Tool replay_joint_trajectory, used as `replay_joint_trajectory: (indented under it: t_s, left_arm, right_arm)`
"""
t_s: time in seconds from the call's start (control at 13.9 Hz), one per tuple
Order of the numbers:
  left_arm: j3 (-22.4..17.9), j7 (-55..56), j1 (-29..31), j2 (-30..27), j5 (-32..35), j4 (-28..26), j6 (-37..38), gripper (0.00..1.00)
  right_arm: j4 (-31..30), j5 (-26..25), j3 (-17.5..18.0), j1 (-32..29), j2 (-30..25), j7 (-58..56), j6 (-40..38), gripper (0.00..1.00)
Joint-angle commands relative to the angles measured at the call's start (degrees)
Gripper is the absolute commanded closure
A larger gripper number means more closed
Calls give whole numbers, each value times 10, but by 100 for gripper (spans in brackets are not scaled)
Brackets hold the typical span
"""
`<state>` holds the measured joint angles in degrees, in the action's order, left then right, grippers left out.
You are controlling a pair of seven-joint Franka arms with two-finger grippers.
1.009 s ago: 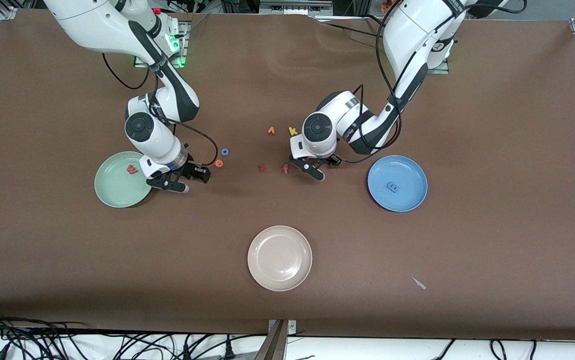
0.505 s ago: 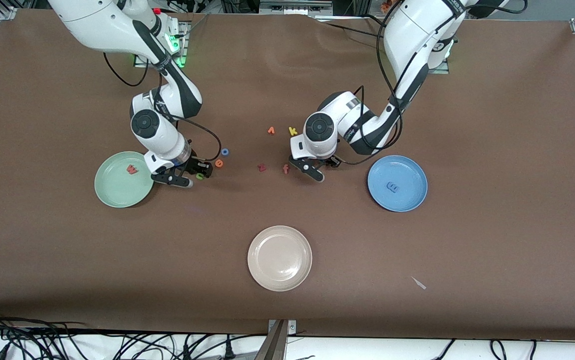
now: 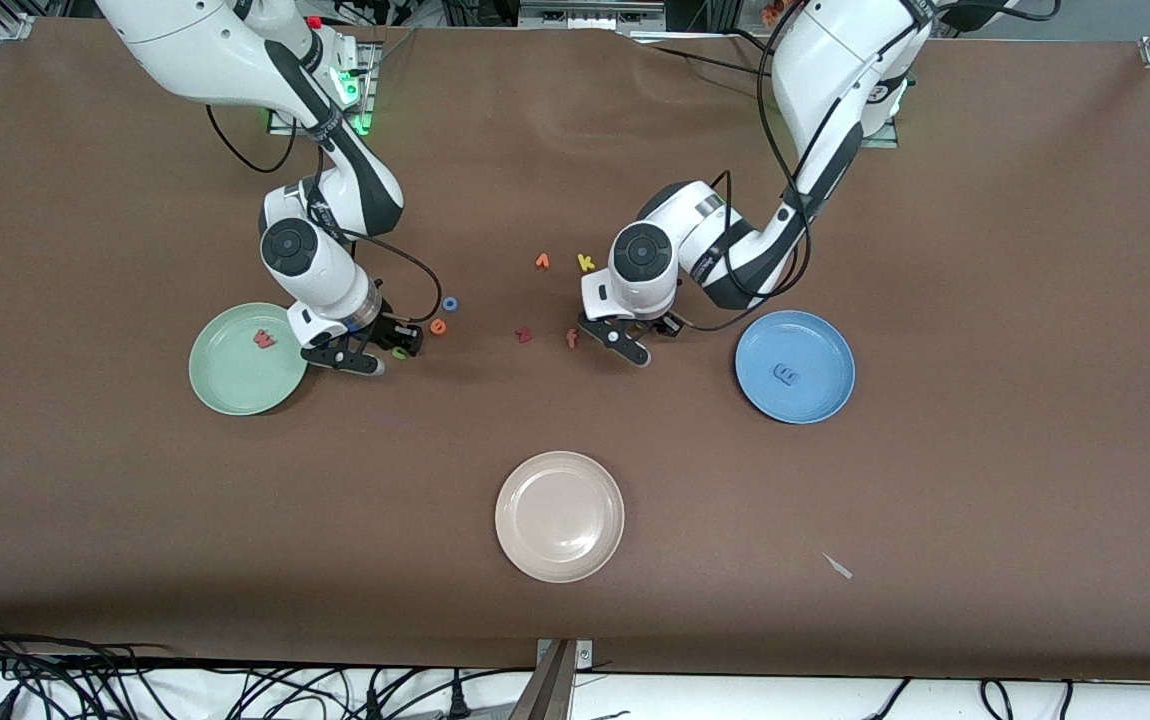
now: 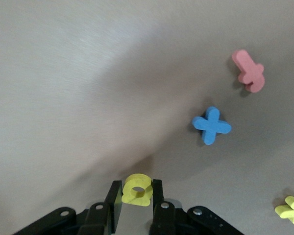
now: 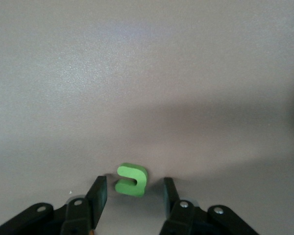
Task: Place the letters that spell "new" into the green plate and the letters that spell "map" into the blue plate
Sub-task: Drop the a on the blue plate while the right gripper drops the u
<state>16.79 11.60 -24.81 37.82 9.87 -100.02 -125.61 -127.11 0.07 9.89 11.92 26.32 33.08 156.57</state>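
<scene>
While left gripper [image 4: 137, 196] pinches yellow a [image 4: 137, 190], right gripper [image 5: 131, 193] fingers straddle green n [image 5: 131, 180], untouched; p unseen.

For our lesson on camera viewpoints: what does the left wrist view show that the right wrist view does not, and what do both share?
Only the left wrist view shows the left gripper shut on the yellow a, with the blue x, a pink letter and a yellow letter lying on the table. Only the right wrist view shows the right gripper open around the green n. Both share the bare brown table and dark gripper fingers astride one foam letter.
</scene>
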Motion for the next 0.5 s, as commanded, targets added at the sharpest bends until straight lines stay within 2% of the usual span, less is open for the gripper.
replay_joint_trajectory:
  t_s: [0.0, 0.36, 0.43]
  left_arm:
    - [3, -35, 48, -64, 14, -6, 60, 83]
    - [3, -210, 167, -89, 12, 0, 116, 83]
    - [3, -225, 181, -89, 13, -2, 121, 83]
  right_arm:
    - [-7, 5, 0, 5, 5, -4, 16, 51]
    - [-7, 3, 0, 5, 6, -5, 16, 80]
    - [-7, 3, 0, 5, 5, -6, 15, 81]
